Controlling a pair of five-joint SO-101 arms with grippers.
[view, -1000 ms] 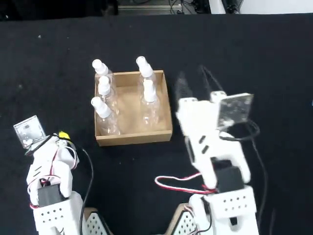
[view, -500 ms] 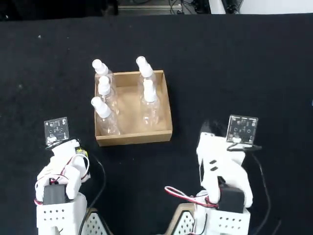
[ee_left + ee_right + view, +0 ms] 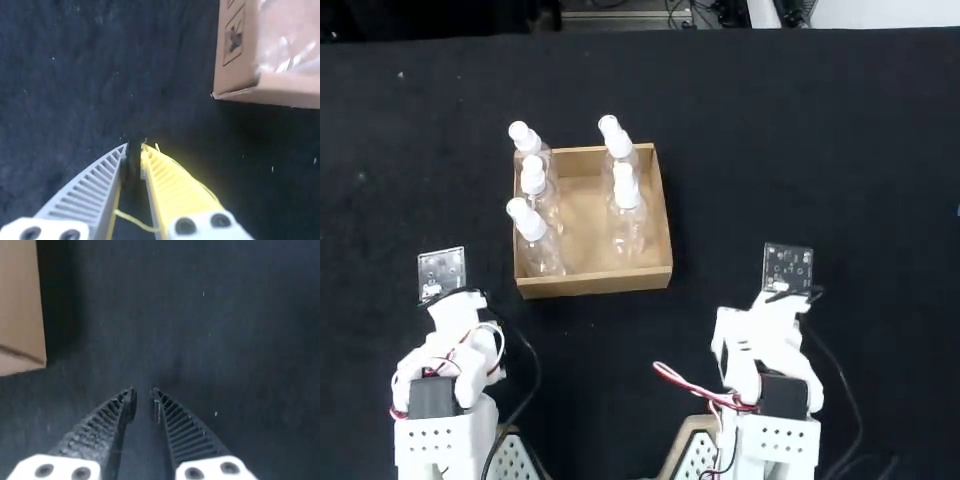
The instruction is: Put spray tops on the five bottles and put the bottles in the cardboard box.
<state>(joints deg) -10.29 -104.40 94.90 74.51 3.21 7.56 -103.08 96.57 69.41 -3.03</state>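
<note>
Counter: a black, cloth-covered counter [image 3: 820, 150] carries an open brown cardboard box [image 3: 592, 262], set left of centre in the high view.

Contents: five clear plastic bottles stand upright inside the cardboard box. Three [image 3: 540, 250] line its left wall and two [image 3: 628, 222] stand along its right side. Each bottle carries a white spray top [image 3: 520, 211].

Left arm [image 3: 440, 370]: folded low at the near edge of the counter, on the near-left side of the box. The left pincer [image 3: 134, 150], one finger grey and one yellow, points down at bare cloth. Its tips are drawn together to a thin slit and hold nothing. A near corner of the box [image 3: 260, 55] lies close ahead of it, apart from the tips.

Right arm [image 3: 765, 360]: folded low on the near-right side of the box. The right pincer [image 3: 142, 396], with black ribbed fingers, is narrowed to a slight gap and holds nothing. It sits over bare cloth, with a box corner [image 3: 20, 305] off to one side and well clear.
</note>
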